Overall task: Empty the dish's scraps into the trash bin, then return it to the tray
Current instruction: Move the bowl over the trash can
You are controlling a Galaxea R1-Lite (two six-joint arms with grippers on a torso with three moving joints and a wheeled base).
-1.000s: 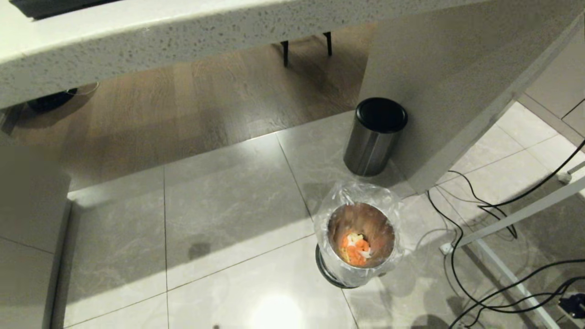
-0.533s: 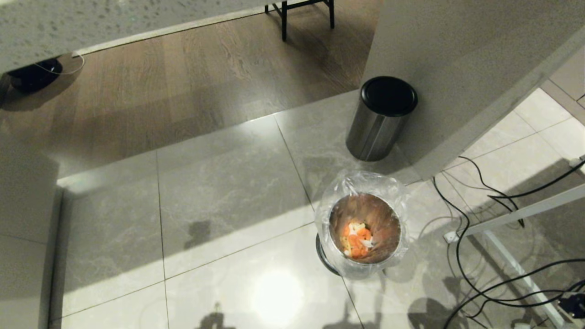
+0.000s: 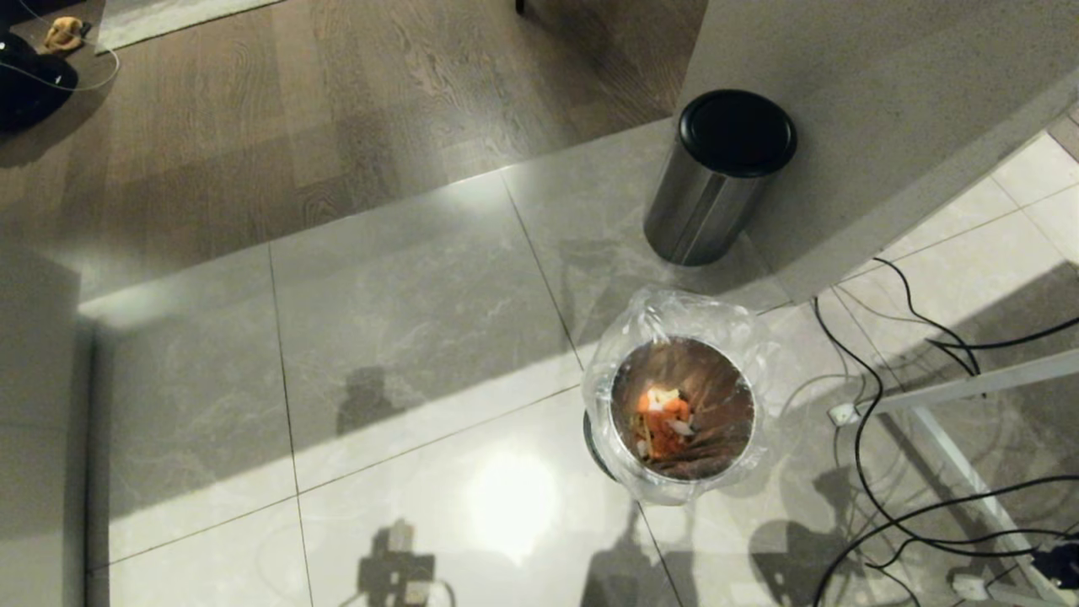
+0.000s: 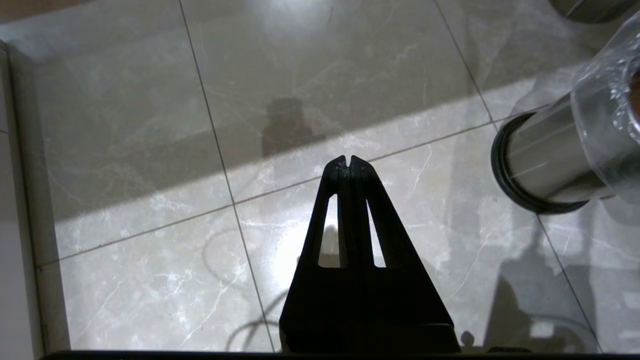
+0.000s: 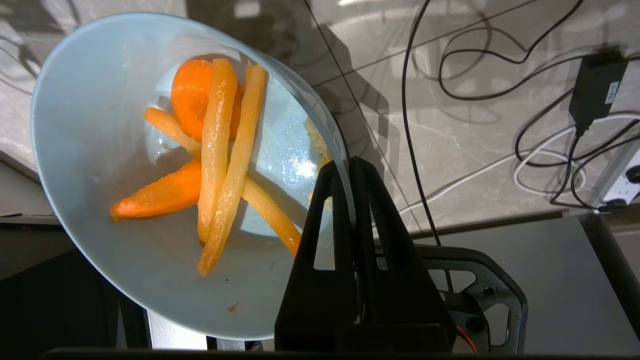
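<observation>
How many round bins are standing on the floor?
2. The shiny steel cylinder with black lid stands against the pale wall; the small round trash bin with crinkled clear plastic liner stands nearer, on the grey tiles. Others may be outside view.

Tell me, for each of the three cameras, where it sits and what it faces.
Head view: on the head, looking down at the floor, trash bin and steel cylinder; no arm shows.
Left wrist view: behind the shut left gripper, facing the floor tiles.
Right wrist view: behind the right gripper, shut on the dish rim, scraps inside.
Shared: the trash bin appears in the head and left wrist views.
</observation>
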